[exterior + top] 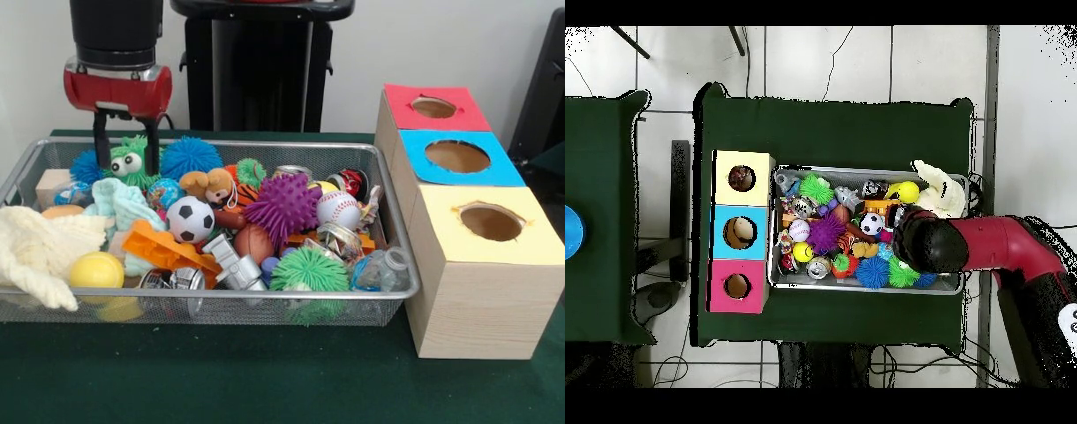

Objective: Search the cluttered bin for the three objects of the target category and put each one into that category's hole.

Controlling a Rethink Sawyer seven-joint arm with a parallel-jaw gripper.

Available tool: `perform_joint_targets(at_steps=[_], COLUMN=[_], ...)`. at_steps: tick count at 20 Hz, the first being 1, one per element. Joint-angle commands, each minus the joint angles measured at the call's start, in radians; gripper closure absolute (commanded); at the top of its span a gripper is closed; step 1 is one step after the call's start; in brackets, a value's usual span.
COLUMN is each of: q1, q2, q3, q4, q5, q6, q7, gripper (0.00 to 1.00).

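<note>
One wire bin (pixel 385 212) on table (pixel 265 380), toys heaped. Three boxes: red (pixel 433 108), blue (pixel 459 157), yellow (pixel 490 225), one hole each. Tool (pixel 126 141) open, fingers straddling green googly-eyed toy (pixel 132 162).

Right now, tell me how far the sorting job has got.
Nothing looks done: the red, blue and yellow holes show no object inside. In hand: the end effector hangs open and empty over the green googly-eyed toy at the far corner of the wire mesh bin. Left: all three picks; the bin is heaped with toys.
</note>
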Motion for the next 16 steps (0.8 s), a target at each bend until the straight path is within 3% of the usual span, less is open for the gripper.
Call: perform_joint_targets(at_steps=[1, 16], q1=[-0.028, 0.07], q2=[-0.039, 0.005], q3=[0.05, 0.089], q4=[0.118, -0.114], q5=[-0.002, 0.068], q6=[0.08, 0.282], q7=[-0.252, -0.292], gripper=[0.0, 0.0])
